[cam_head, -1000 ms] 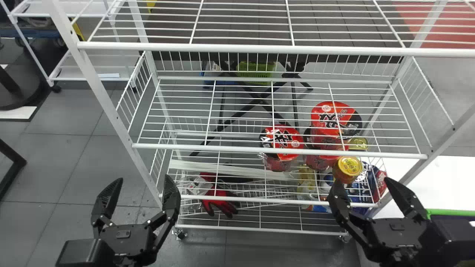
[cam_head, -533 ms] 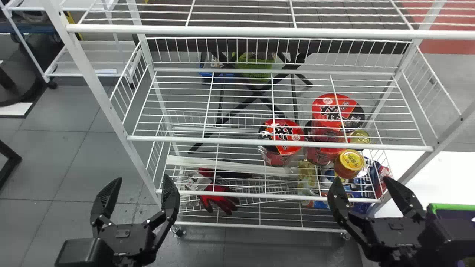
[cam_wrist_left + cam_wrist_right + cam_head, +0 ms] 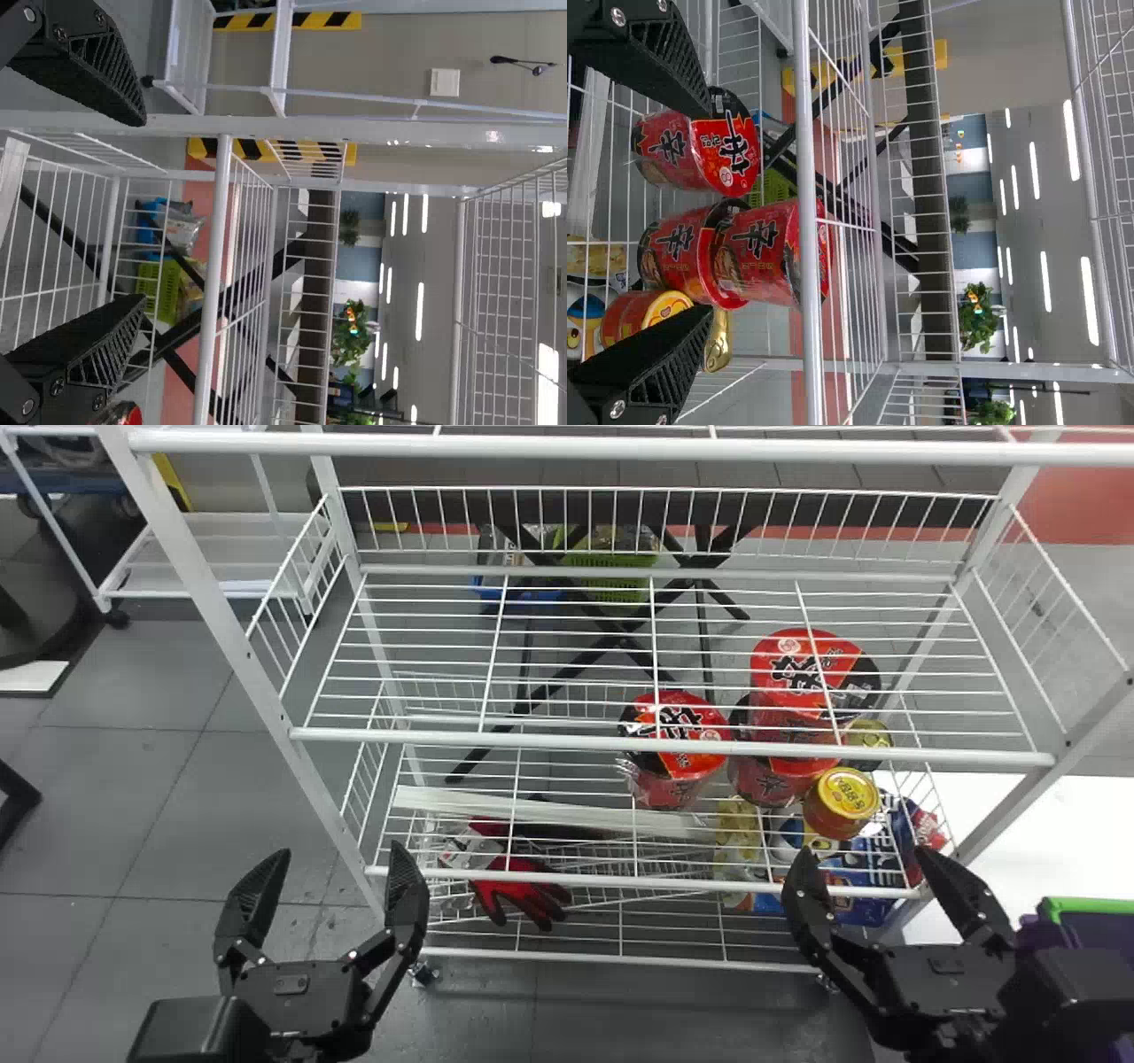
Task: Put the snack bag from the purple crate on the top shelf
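1. While the left gripper [image 3: 341, 850] and the right gripper [image 3: 864, 852] hung in front of the wire rack [image 3: 229, 646], both had their fingers spread, with nothing between them.
2. By the task's wording, the snack bag was in the purple crate [image 3: 1038, 934], which sat at the robot's right, beside the right gripper.
3. It would probably be light, soft and slippery, with contents that crushed easily; the sealed edge or a loose corner looked the best hold, pinched gently rather than squeezed around the middle.
4. Next came a pickup from the crate, then a high lift onto the top shelf [image 3: 620, 446], clear of its front rail.
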